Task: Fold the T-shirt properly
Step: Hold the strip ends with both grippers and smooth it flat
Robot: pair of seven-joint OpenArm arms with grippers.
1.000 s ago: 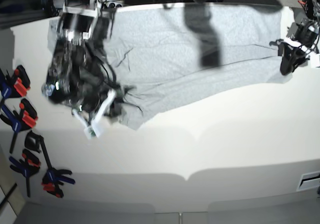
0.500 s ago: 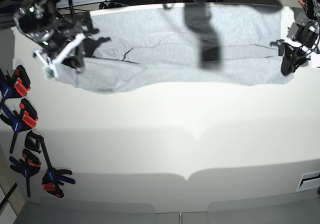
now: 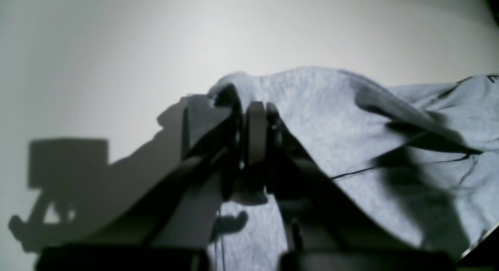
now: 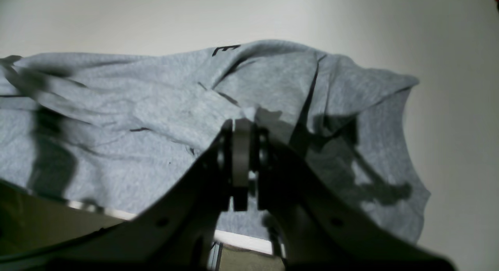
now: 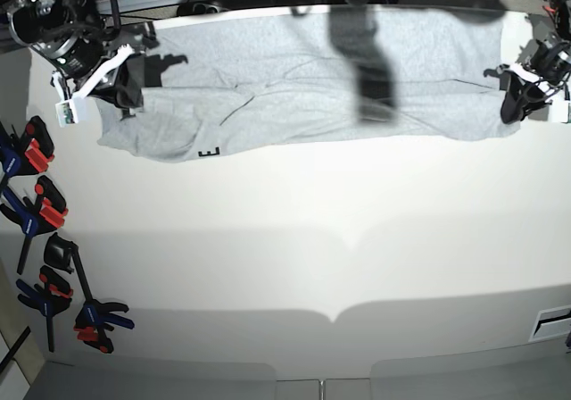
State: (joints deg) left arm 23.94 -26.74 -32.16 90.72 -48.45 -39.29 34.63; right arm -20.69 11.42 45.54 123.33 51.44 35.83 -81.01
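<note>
Heather-grey T-shirt (image 5: 303, 87), creased, long band

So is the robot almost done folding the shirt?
Not nearly. The T-shirt already lies doubled lengthwise into a long band across the table. In hand: the right gripper and left gripper each pinch an end of it. Still left: folding the ends inward into a compact stack; a black letter peeks out at the hem.
</note>
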